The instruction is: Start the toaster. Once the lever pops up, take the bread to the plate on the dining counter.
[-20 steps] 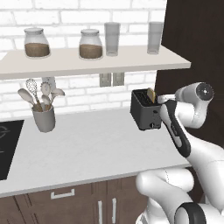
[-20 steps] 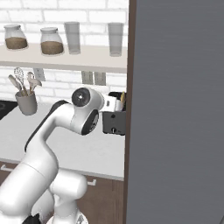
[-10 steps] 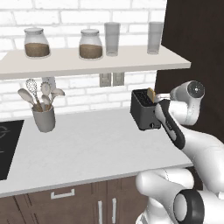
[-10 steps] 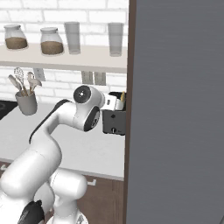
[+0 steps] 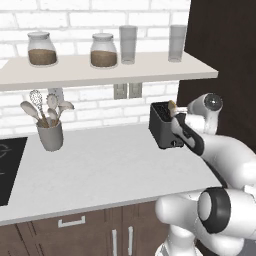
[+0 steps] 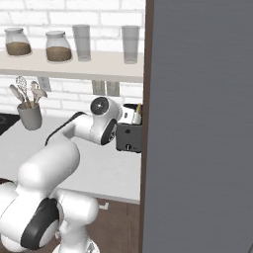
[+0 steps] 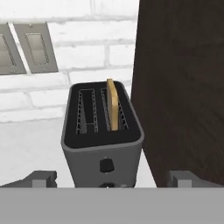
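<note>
Bread (image 7: 112,103) upright in toaster (image 7: 103,142), just beyond open tool (image 7: 111,179).

This is a home kitchen, rendered rather than filmed. A pale worktop (image 5: 100,172) runs along a white brick wall (image 5: 90,17) with dark wood cabinet fronts (image 5: 75,232) below, a black hob (image 5: 7,170) set into it at the left and a crock of utensils (image 5: 47,127) standing on it. A shelf (image 5: 100,70) above carries two jars (image 5: 41,49) and two glasses (image 5: 128,44), wall sockets (image 5: 127,90) sit under it, and a toaster (image 7: 103,140) with a slice of bread (image 7: 113,105) in one slot stands beside a tall dark panel (image 7: 183,87).
</note>
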Robot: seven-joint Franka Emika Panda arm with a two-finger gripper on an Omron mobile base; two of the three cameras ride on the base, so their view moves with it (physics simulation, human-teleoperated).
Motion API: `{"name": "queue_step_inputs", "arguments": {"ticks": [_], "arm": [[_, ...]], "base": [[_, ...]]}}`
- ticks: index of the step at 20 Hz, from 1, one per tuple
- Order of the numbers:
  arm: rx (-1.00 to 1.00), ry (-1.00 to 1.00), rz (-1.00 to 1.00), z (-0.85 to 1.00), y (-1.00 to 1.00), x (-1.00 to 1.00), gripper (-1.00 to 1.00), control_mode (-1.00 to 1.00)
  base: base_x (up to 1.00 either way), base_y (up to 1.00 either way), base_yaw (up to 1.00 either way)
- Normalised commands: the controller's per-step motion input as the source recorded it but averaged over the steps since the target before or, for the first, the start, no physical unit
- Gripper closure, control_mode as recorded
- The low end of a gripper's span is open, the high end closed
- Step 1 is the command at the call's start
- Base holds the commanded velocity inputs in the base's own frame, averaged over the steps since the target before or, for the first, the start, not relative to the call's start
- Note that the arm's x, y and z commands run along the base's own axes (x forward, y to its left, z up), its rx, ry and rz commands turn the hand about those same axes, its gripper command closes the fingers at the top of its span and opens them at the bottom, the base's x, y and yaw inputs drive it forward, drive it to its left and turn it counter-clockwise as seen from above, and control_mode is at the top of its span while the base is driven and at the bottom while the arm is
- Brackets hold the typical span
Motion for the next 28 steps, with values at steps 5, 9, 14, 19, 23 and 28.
{"name": "queue_step_inputs", "arguments": {"ticks": [5,9,14,19,23,28], "arm": [[0.03,0.07,0.00,-0.24,-0.02,0.41,-1.00,-1.00],[0.01,0.08,0.00,-0.23,-0.14,0.39,-1.00,-1.00],[0.02,0.06,0.00,-0.11,-0.24,0.31,-1.00,-1.00],[0.02,0.04,-0.01,-0.07,-0.16,0.29,-1.00,-1.00],[0.03,0.04,0.00,-0.17,0.00,0.30,-1.00,-1.00],[0.03,0.05,0.00,-0.21,0.00,0.33,-1.00,-1.00]], "base": [[0.00,0.00,0.00],[0.00,0.00,0.00],[0.00,0.00,0.00],[0.00,0.00,0.00],[0.00,0.00,0.00],[0.00,0.00,0.00]]}}
